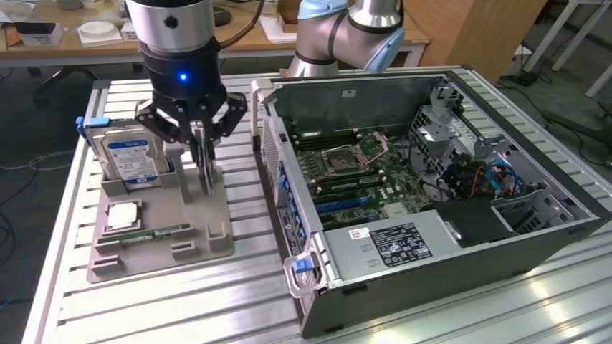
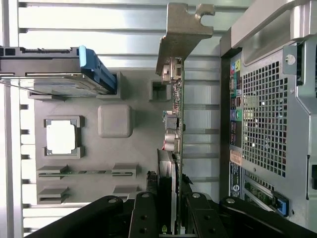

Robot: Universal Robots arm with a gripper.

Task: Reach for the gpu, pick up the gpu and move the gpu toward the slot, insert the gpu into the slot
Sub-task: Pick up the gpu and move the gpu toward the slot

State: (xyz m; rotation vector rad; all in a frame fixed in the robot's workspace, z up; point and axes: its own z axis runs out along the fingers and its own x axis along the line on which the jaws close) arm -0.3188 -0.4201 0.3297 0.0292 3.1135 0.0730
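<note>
We see the gripper (image 1: 203, 143) nearly closed, pinching the gpu (image 1: 206, 179) upright over the tray's (image 1: 153, 215) edge nearest the computer case (image 1: 431, 279).

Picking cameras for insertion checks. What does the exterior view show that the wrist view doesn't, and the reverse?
Exterior view adds: the inside of the open case, with the motherboard, CPU socket and blue expansion slots.
Wrist view adds: the case's rear grille, its coloured ports, and the gpu's silvery bracket seen flat-on.
Both: the gripper shut on the upright gpu, plus the hard drive, CPU chip and memory stick in the grey holder.
</note>
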